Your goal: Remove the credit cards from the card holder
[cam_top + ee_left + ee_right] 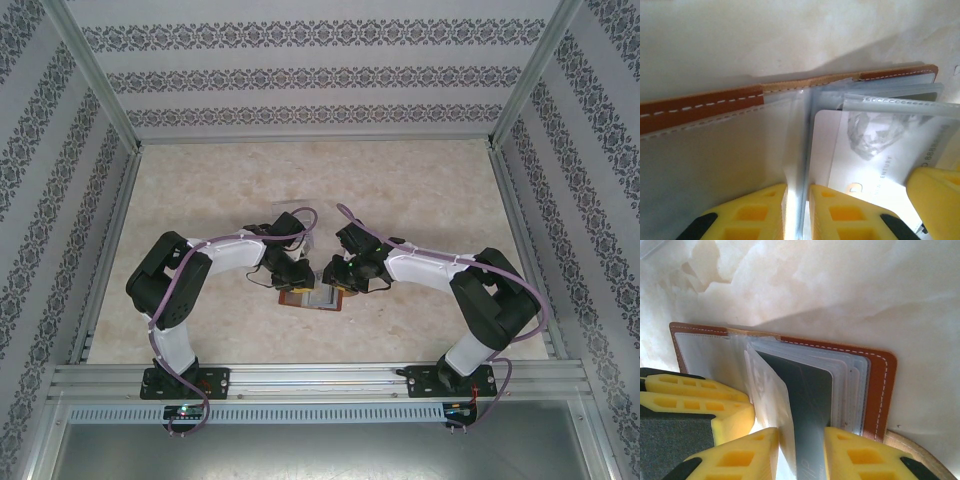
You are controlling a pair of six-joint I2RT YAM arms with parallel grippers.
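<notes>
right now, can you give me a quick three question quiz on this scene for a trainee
1. True or false: the card holder lies closed on the table.
2. What stands between the right gripper's fingers? A) a dark card B) the strap tab C) nothing
3. Fill in: the left gripper's fingers are part open around a clear ___ beside the white card.
Key: 1 false, it lies open. 2 A. 3 sleeve.
</notes>
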